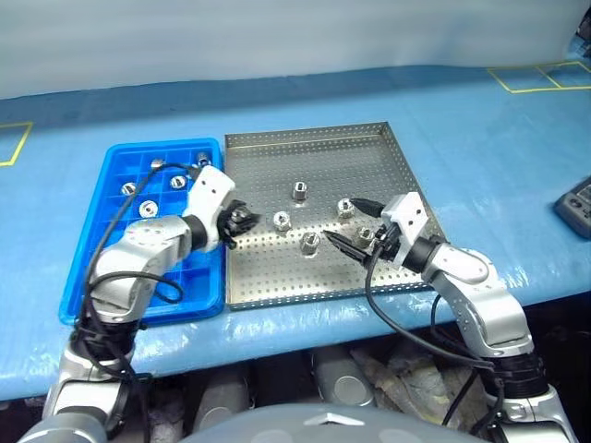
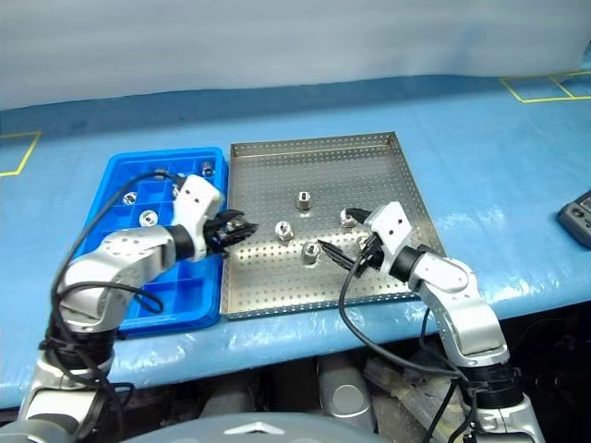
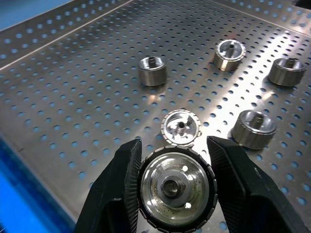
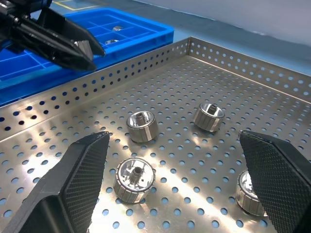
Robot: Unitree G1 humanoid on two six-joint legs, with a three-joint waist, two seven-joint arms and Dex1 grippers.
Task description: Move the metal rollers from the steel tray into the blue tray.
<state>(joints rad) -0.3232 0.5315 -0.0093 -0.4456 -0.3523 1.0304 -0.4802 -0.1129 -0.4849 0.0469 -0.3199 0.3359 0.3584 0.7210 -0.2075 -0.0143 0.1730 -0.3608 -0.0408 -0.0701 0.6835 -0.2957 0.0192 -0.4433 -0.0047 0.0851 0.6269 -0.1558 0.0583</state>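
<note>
Several metal rollers (image 1: 300, 192) stand on the perforated floor of the steel tray (image 1: 305, 152). My left gripper (image 1: 242, 220) is shut on one metal roller (image 3: 175, 189), held just above the tray's left part near its rim, with another roller (image 3: 181, 128) on the floor ahead of it. To the left lies the blue tray (image 1: 138, 277), with several rollers (image 1: 148, 209) in its far compartments. Low over the steel tray's front right area, my right gripper (image 1: 343, 220) is open and holds nothing. Three rollers (image 4: 142, 126) (image 4: 133, 179) sit on the floor ahead of its fingers, and a fourth by its right finger.
Both trays rest side by side on a blue-covered table (image 1: 462, 120) near its front edge. A dark device (image 1: 577, 205) lies at the far right. Yellow tape squares (image 1: 540, 77) mark the back corners. Black cables (image 1: 388, 314) loop from both wrists.
</note>
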